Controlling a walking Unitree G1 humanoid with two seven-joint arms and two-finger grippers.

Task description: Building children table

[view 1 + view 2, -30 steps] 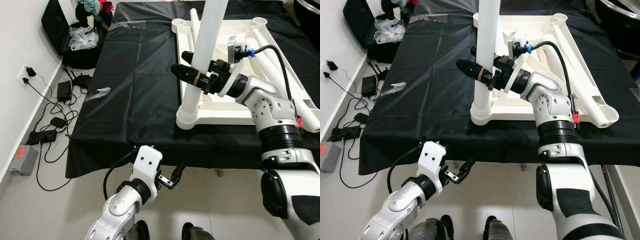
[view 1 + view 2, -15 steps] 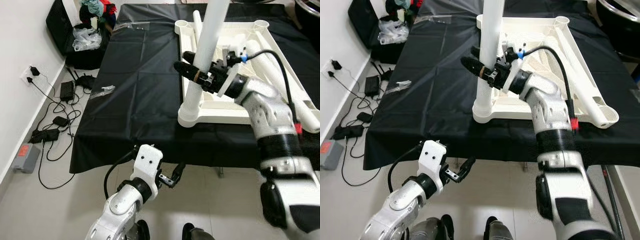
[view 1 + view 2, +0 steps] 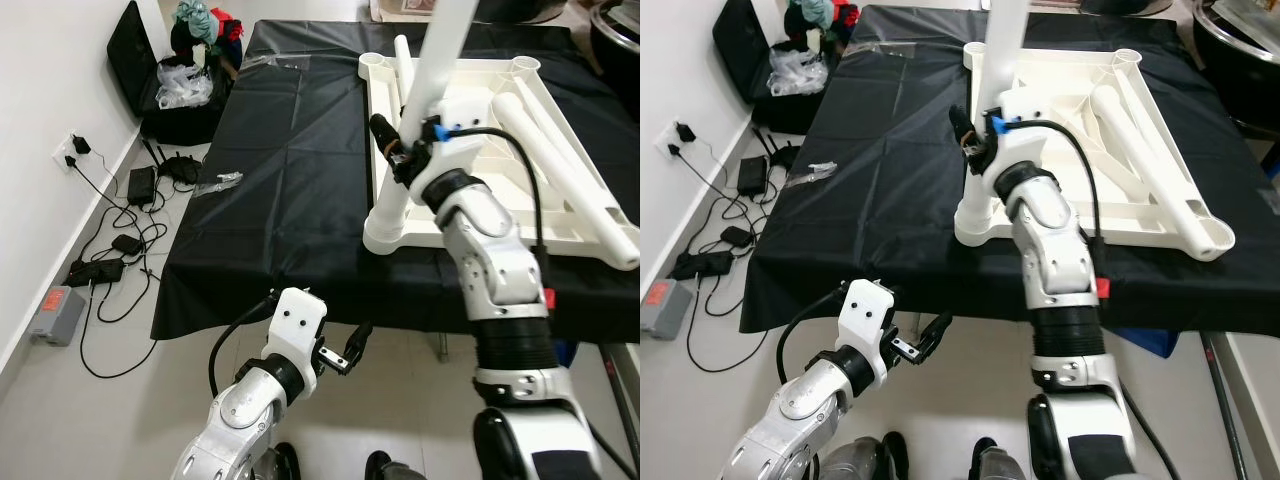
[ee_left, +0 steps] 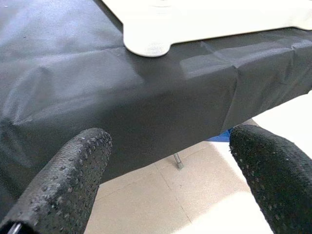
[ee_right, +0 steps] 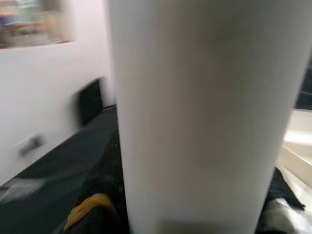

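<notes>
A white table top (image 3: 470, 236) lies upside down on the black-clothed table. One white leg (image 3: 432, 70) stands in its near-left corner socket (image 3: 385, 232), leaning slightly to the right. My right gripper (image 3: 392, 140) is shut on this leg, about a third of the way up. In the right wrist view the leg (image 5: 204, 112) sits between the black fingers (image 5: 100, 190). A loose white leg (image 3: 560, 170) lies across the table top, another (image 3: 403, 52) at its far-left corner. My left gripper (image 3: 355, 346) hangs open below the table's front edge, its fingers (image 4: 73, 170) holding nothing.
The black cloth (image 3: 290, 150) covers the table and hangs over its front edge. A scrap of clear plastic (image 3: 220, 183) lies on it. On the floor at left are cables and power bricks (image 3: 120, 235), and a black bag with clothes (image 3: 180, 70).
The whole picture has shifted, so the camera moved. My right forearm now reaches the leg from the near side instead of from the right, gripper still on the leg. The left arm hangs as before.
</notes>
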